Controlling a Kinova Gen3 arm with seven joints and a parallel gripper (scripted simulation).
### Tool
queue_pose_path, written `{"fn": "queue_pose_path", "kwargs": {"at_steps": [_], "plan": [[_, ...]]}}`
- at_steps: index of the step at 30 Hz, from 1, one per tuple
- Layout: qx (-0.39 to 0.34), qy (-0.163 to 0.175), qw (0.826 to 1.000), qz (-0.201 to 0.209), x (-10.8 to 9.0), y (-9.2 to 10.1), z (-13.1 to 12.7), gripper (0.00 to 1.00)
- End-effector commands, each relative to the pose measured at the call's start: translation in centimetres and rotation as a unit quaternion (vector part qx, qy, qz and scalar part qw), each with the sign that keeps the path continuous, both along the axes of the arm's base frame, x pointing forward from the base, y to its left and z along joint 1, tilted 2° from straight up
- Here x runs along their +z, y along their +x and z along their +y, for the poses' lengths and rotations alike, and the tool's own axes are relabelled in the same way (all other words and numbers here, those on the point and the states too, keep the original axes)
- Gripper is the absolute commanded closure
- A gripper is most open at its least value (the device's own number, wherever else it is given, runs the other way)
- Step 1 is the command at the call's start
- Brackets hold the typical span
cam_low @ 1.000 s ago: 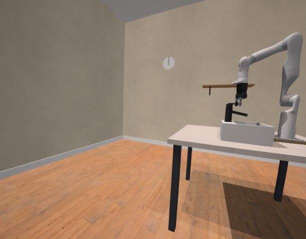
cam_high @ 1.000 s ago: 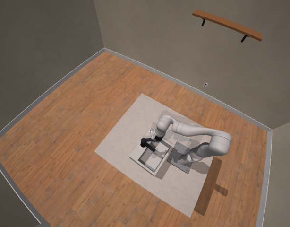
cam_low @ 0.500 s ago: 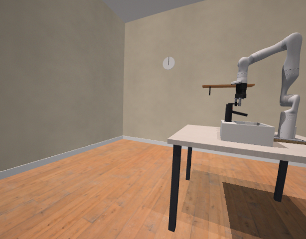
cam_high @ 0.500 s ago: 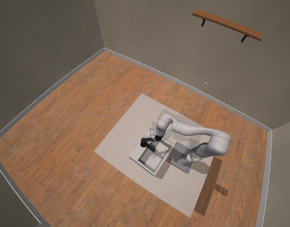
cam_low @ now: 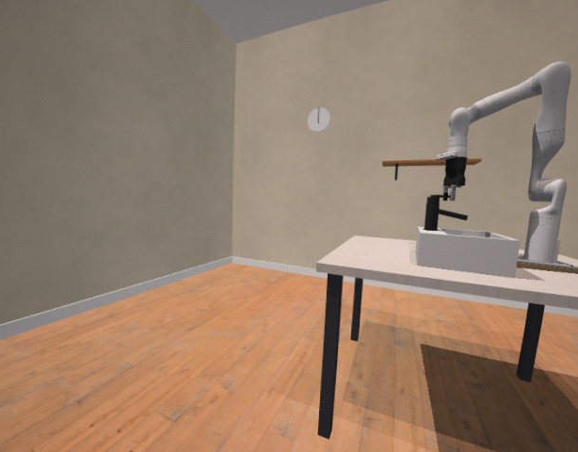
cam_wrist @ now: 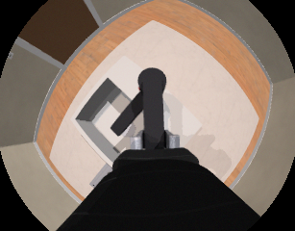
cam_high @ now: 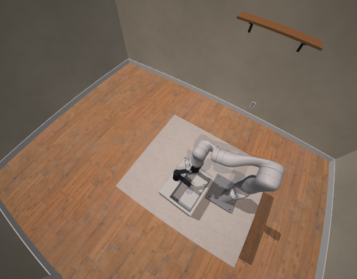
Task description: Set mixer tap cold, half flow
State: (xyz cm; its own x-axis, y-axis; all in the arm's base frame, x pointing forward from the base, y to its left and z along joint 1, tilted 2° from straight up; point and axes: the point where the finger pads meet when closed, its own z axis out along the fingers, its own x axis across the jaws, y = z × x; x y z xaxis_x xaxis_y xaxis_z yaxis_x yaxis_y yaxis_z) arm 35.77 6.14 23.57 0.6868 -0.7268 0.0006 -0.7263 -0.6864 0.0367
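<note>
A black mixer tap (cam_low: 431,212) stands at the far end of a white sink block (cam_low: 467,250) on the table. Its spout (cam_low: 452,214) points out over the basin. Its black lever (cam_low: 441,196) sticks out from the top of the tap body, roughly level. My gripper (cam_low: 450,196) hangs straight down from the wrist and is shut on the lever's outer end. In the wrist view the lever (cam_wrist: 151,106) runs from the tap head down between my fingertips, and the spout (cam_wrist: 127,117) angles off to the lower left. From above, the lever (cam_high: 182,171) lies turned away from the spout (cam_high: 184,181). A small red dot shows on the tap head, but no blue dot.
The sink basin (cam_high: 189,189) is open and grey-rimmed. My arm's base plate (cam_high: 222,193) sits right beside the sink. A wooden shelf (cam_low: 430,163) hangs on the wall behind my wrist. A brown shadow lies on the floor beside the table.
</note>
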Motion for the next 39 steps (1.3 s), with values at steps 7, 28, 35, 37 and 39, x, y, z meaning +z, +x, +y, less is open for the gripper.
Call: {"fn": "queue_pose_path", "kwargs": {"at_steps": [7, 28, 35, 37, 39], "plan": [[0.000, 0.000, 1.000, 0.000, 0.03, 0.02, 0.01, 1.00], [0.000, 0.000, 1.000, 0.000, 0.03, 0.02, 0.01, 0.00], [0.000, 0.000, 1.000, 0.000, 0.03, 0.02, 0.01, 0.00], [0.000, 0.000, 1.000, 0.000, 0.03, 0.02, 0.01, 0.00], [0.000, 0.000, 1.000, 0.000, 0.03, 0.02, 0.01, 0.00]]}}
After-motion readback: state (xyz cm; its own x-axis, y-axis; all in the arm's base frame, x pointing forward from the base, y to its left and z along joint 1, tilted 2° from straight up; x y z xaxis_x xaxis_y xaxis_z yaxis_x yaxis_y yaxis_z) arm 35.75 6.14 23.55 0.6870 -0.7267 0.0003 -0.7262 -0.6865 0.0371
